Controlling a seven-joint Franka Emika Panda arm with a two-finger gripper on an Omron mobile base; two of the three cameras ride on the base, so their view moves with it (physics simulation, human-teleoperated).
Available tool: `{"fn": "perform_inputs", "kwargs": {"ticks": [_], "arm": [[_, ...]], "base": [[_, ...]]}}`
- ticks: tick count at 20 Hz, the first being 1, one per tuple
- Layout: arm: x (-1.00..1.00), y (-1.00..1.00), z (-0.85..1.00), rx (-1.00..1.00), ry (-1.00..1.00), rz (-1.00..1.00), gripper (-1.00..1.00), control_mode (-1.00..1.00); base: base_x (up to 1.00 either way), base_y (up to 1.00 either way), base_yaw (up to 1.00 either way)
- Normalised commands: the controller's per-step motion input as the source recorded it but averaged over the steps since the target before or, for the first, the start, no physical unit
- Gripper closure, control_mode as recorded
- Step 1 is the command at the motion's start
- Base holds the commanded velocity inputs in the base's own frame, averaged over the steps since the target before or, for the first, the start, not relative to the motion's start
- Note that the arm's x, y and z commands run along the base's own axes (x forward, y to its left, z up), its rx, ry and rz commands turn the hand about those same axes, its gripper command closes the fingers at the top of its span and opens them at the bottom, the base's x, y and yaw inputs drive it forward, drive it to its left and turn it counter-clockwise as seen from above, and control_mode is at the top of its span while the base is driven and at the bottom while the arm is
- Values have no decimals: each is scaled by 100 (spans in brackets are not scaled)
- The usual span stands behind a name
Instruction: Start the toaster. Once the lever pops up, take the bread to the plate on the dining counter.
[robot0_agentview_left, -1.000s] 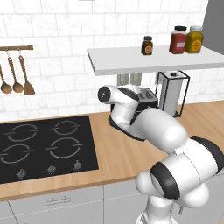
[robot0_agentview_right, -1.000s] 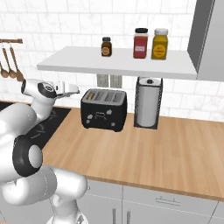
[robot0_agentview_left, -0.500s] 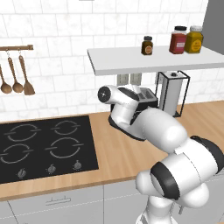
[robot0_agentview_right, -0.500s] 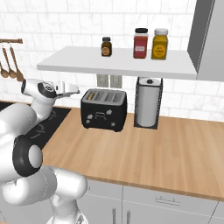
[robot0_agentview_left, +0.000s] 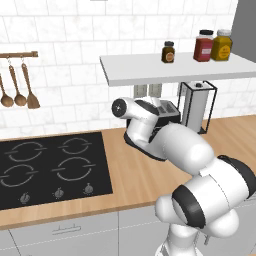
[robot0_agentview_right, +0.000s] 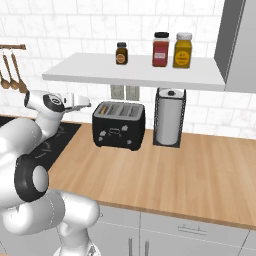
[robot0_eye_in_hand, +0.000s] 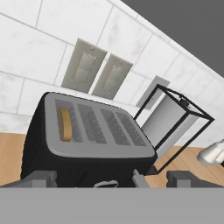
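The gripper (robot0_agentview_right: 86, 103) hangs just left of the toaster (robot0_agentview_right: 119, 125), fingers spread wide and empty, likely lining up for the lever. The bread (robot0_eye_in_hand: 65, 124) sits in the end slot, ready for toasting.

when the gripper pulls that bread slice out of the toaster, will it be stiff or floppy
Probably stiff: the bread stands upright in the toaster slot without sagging. Likely light and crushable, since it looks thin. It may snag, as most of it sits below the slot rim.

A kitchen: hob (robot0_agentview_left: 50, 167), toaster (robot0_agentview_right: 119, 125), tiled wall (robot0_agentview_right: 75, 25), wooden counter (robot0_agentview_right: 175, 175).
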Motion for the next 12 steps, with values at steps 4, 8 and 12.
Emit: {"fn": "perform_inputs", "kwargs": {"ticks": [4,8,12], "arm": [[0,0,0,0,0,0,-100,-100],[0,0,0,0,0,0,-100,-100],[0,0,0,0,0,0,-100,-100]], "base": [[0,0,0],[0,0,0],[0,0,0]]}}
